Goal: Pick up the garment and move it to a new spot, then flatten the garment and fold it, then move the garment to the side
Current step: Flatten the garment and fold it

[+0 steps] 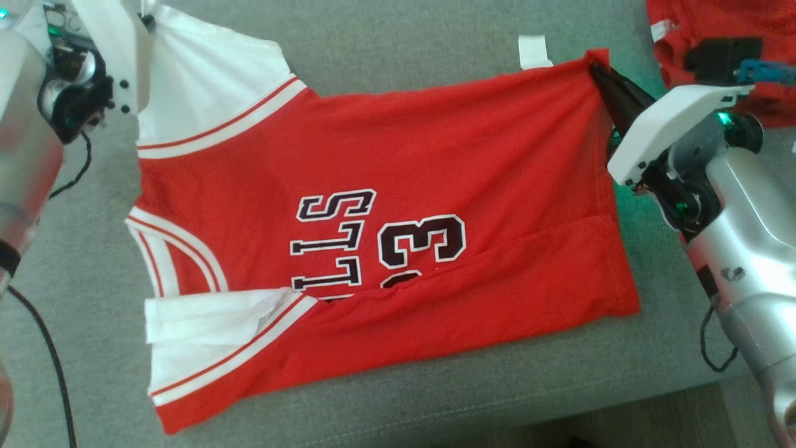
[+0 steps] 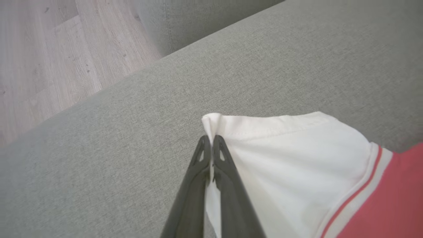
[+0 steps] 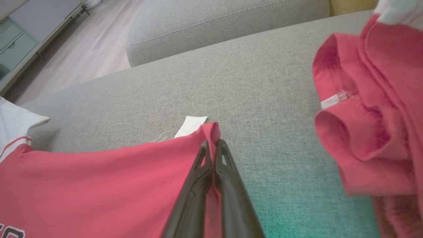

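Head view, left to right. The left gripper (image 1: pixel 147 23) was pinched shut on the far corner of the white sleeve (image 1: pixel 205 81); the left wrist view showed that hem clamped between the closed tips of the left gripper (image 2: pixel 211 142). The red jersey (image 1: pixel 385 174) lay spread across the grey sofa cushion (image 1: pixel 435 37), shoulders to the left and hem to the right. Its near long edge lay doubled over the lower part of the lettering (image 1: pixel 336 236). A white tag (image 1: pixel 535 51) stuck out at the far edge. The right gripper (image 1: pixel 595 68) was closed on the far hem corner, as the right wrist view also showed (image 3: pixel 213 145). A second red garment (image 1: pixel 715 25) lay crumpled a small gap away at the far right. Judged from this layout, placing and flattening were done and one lengthwise fold was made. The far edge, now held at both corners, remained to be folded over, and the move to the side remained to be done.
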